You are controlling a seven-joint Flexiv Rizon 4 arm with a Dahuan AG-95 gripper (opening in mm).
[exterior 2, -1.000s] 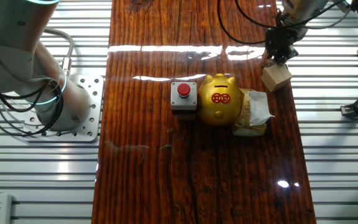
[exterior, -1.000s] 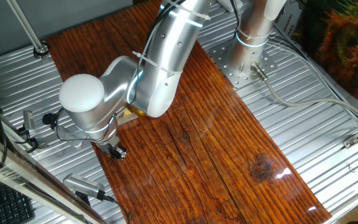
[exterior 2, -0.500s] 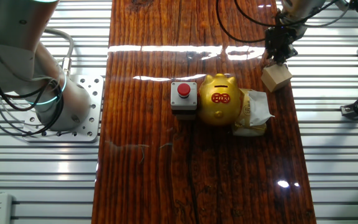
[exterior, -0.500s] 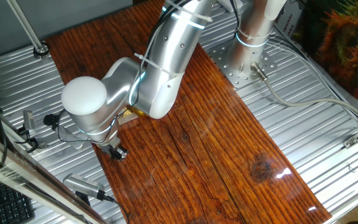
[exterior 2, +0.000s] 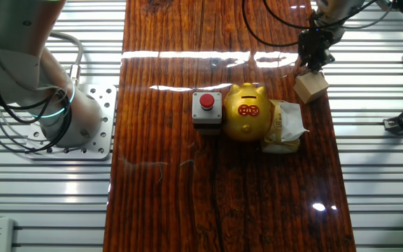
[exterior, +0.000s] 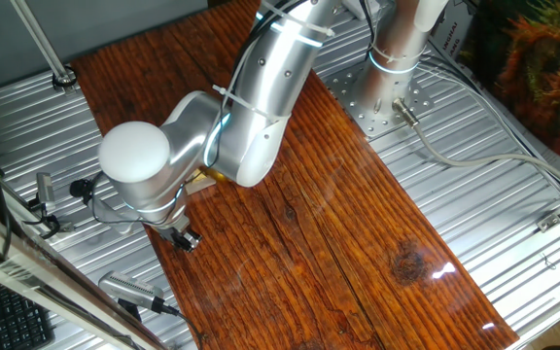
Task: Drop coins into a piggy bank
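The gold piggy bank [exterior 2: 247, 112] stands mid-table, snout toward the far edge, with a red emblem on its back. In one fixed view only a gold sliver of it [exterior: 208, 177] shows behind the arm. A light wooden block [exterior 2: 310, 87] lies to its upper right. My gripper [exterior 2: 311, 63] points down at the block's far edge, touching or just above it. It also shows in one fixed view [exterior: 182, 237] at the board's left edge. The fingers are dark and close together. I see no coin, and I cannot tell whether anything is held.
A white-topped box with a red button [exterior 2: 207, 108] touches the pig's left side. A crumpled pale wrapper [exterior 2: 286, 127] lies against its right side. The arm's base [exterior 2: 82, 122] stands on the metal slats to the left. A grey-handled tool [exterior: 129, 290] lies off the board.
The arm's elbow has shifted slightly to the right in one fixed view. The gripper stays at the wooden block.
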